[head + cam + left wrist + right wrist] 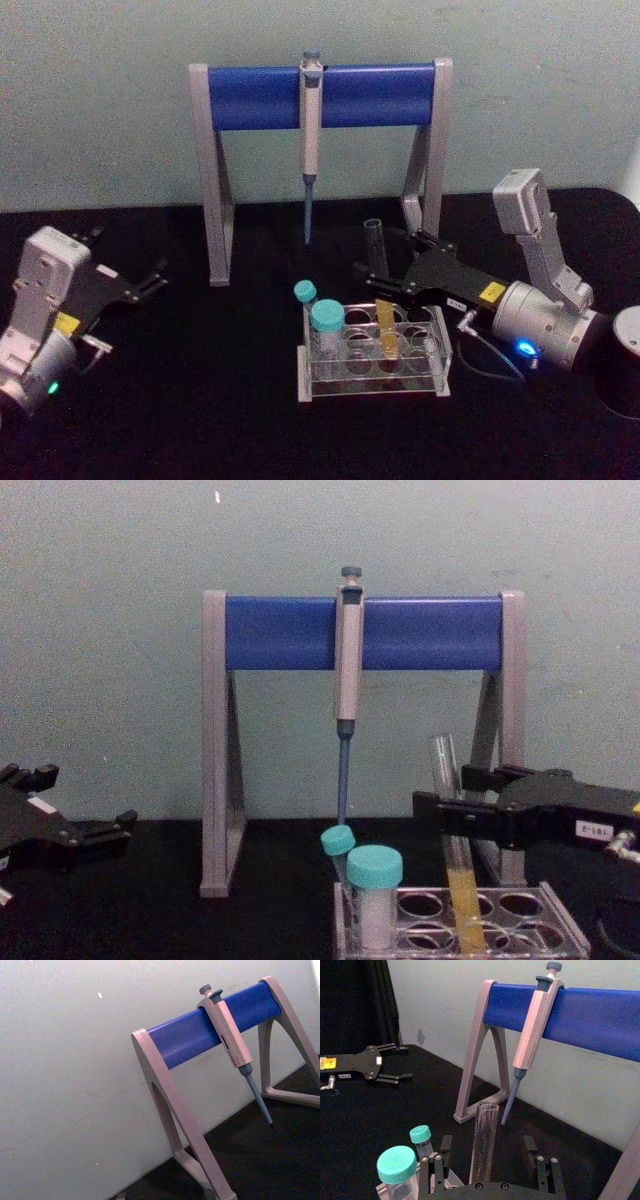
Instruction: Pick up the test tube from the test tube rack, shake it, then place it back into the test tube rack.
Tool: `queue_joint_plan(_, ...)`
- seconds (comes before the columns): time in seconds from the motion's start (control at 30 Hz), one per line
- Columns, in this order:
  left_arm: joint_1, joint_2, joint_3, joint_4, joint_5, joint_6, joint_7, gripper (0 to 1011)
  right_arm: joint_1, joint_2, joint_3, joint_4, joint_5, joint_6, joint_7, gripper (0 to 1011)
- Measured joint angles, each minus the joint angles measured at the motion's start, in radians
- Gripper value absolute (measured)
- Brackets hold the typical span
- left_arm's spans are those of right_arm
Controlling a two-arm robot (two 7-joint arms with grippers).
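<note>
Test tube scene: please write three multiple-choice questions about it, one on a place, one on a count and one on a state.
1. Where is the test tube?
A) in the rack
B) flat on the table
C) on the stand
2. How many teal-capped tubes are there?
A) one
B) two
C) four
3. How is the right gripper?
A) shut on a cap
B) far from the rack
C) open around the test tube

Answers: 1 A, its yellow-filled end sits in a hole. 2 B, both stand at the rack's left end. 3 C, its jaws stand on either side of the tube with gaps. The left gripper rests open, far left.
</note>
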Motion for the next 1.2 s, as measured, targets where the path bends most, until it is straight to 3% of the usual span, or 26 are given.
queue_joint_plan(0.73, 0.000, 0.000, 0.000, 0.000, 0.000, 0.000, 0.000, 1001, 0.001, 0.000, 0.000, 0.001, 0.000, 0.000, 0.001, 238)
queue_joint_plan(1.2, 0.000, 0.000, 0.000, 0.000, 0.000, 0.000, 0.000, 1001, 0.001, 0.000, 0.000, 0.001, 0.001, 0.000, 0.000, 233)
